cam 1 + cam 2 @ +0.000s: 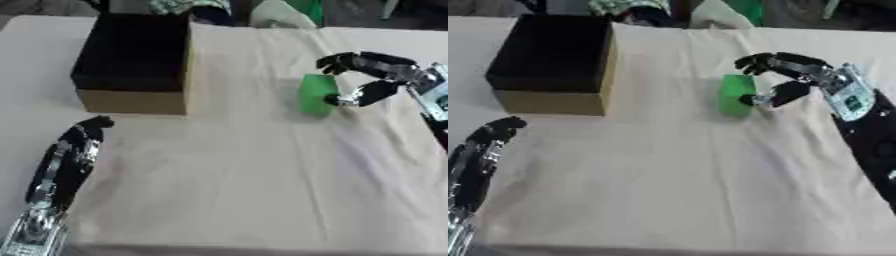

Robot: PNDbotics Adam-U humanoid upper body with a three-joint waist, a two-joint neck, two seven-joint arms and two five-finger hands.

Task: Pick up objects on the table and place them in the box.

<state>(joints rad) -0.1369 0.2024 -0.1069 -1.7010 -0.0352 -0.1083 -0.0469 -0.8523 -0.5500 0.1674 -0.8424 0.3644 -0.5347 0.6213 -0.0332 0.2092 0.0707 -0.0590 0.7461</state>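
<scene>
A green block [317, 94] stands on the white cloth, right of the middle. My right hand [385, 75] reaches in from the right edge and brackets it. The fingers [756, 62] arch over the block's far top with a strip of cloth showing between, and the thumb [779, 94] sits at its right face. The hand is open, not closed on the block. A cardboard box [136, 62] with a dark inside stands open-topped at the upper left, well left of the block. My left hand [66, 165] rests open at the lower left, fingers pointing up the table.
The white cloth [245, 180] covers the table and is wrinkled in the middle and front. Coloured cloth and dark shapes [262, 10] lie beyond the far edge, behind the box.
</scene>
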